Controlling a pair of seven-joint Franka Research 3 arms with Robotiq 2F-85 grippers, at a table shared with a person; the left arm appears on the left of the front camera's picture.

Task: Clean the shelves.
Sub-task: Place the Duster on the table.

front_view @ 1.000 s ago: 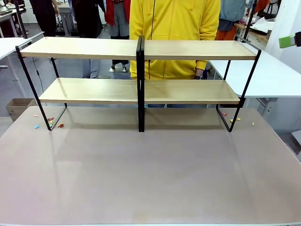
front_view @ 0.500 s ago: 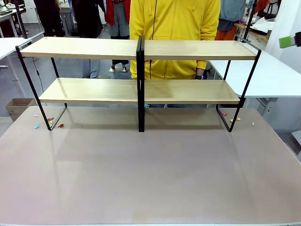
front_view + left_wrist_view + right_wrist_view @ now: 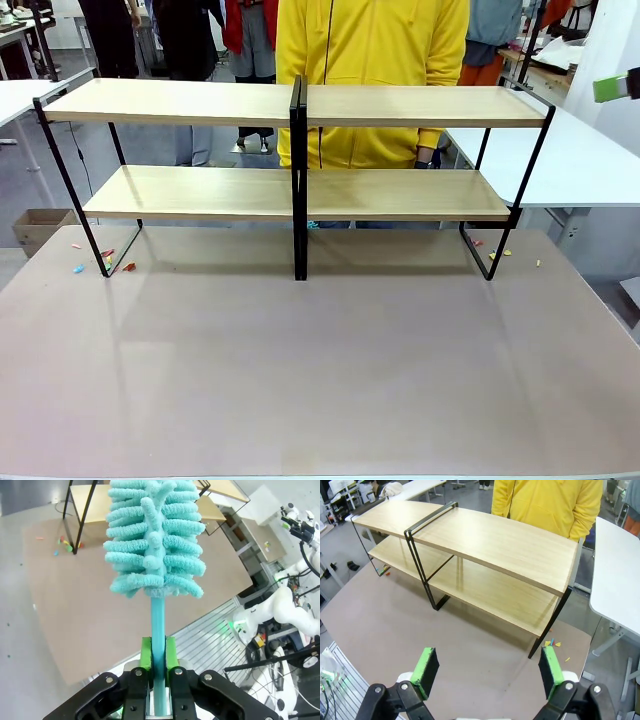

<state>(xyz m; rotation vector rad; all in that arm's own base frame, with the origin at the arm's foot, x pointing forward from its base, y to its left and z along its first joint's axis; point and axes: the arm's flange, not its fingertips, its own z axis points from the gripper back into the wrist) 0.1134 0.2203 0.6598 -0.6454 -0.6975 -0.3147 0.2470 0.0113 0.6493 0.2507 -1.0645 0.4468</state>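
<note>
Left wrist view: the left gripper (image 3: 159, 655) has its jaws pinching the thin turquoise stem of a fluffy duster (image 3: 155, 535), which stands straight up out of the green pads.
Right wrist view: the right gripper (image 3: 490, 672) hangs above the table (image 3: 395, 625) with jaws spread wide, nothing between them.
Shelves, place: the shelves (image 3: 300, 190) stand at the far side of the table, just in front of a person in a yellow top (image 3: 370, 60).
Shelves, look: two long light-wood boards on a thin black frame, split by a black centre post — both tiers bare, no dust I can make out.
Around the feet: small coloured scraps (image 3: 105, 260) lie on the table by the left foot, and a few more by the right foot.
Risk, grip: the hold is low on a slim stem — a hard sweep could twist the duster in the pads.
Risk, frame: the rack looks light; pushing against a board may shove it toward the person.
Risk, lower tier: little headroom, so the head could snag on the upper board or post.
</note>
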